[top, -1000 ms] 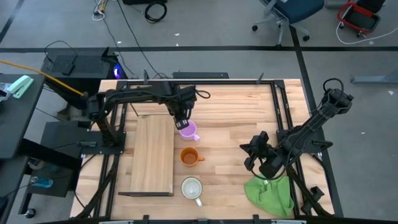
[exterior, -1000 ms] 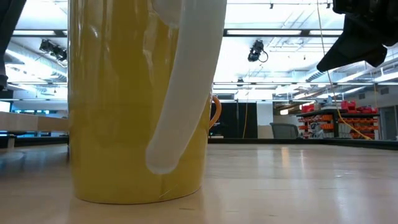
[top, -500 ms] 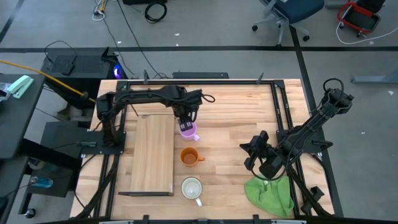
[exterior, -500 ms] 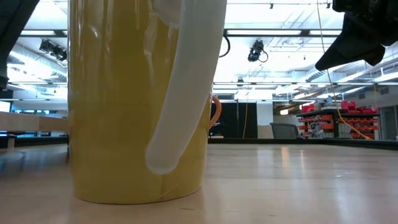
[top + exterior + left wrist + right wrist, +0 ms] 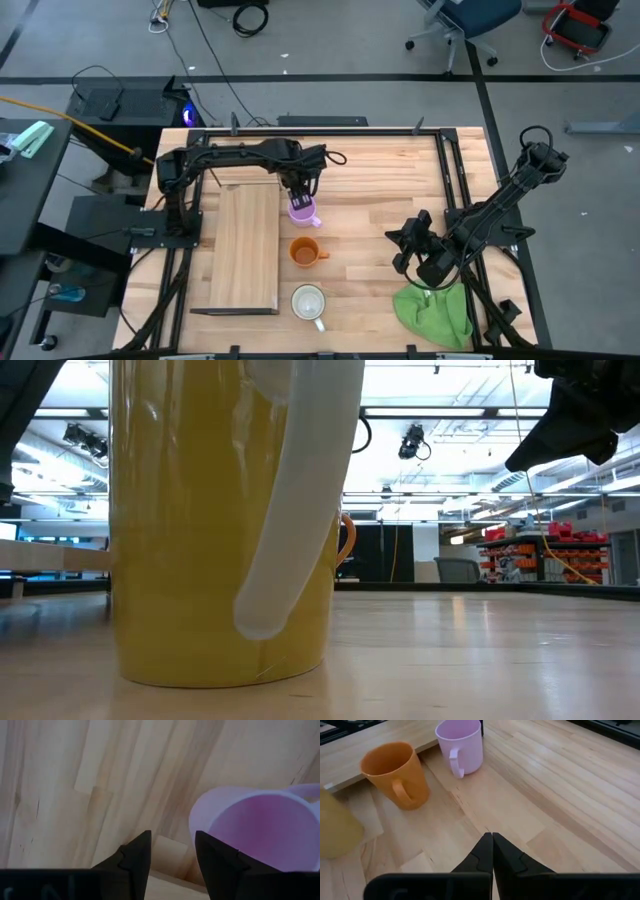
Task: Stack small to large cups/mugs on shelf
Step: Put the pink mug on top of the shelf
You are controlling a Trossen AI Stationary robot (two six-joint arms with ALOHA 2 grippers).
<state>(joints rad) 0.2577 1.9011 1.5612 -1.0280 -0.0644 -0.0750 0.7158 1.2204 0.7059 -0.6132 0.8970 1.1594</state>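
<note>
- The table (image 5: 400,190) is showing pale butcher-block wood, smooth with a soft sheen.
- The shelf (image 5: 245,250) is looking like lighter, matt wood.
- The purple mug (image 5: 461,745) and orange mug (image 5: 396,774) are appearing smooth and matt, plastic-like.
- The yellow-sided mug (image 5: 215,520) is shining glossy, reflecting the lights.
- The green cloth (image 5: 435,312) is lying soft and crumpled.
- The left fingers (image 5: 137,857) are looking matt black.

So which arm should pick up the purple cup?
The left. Its hand is open right above the purple cup, beside the shelf. The right hand waits shut near the green cloth.
</note>
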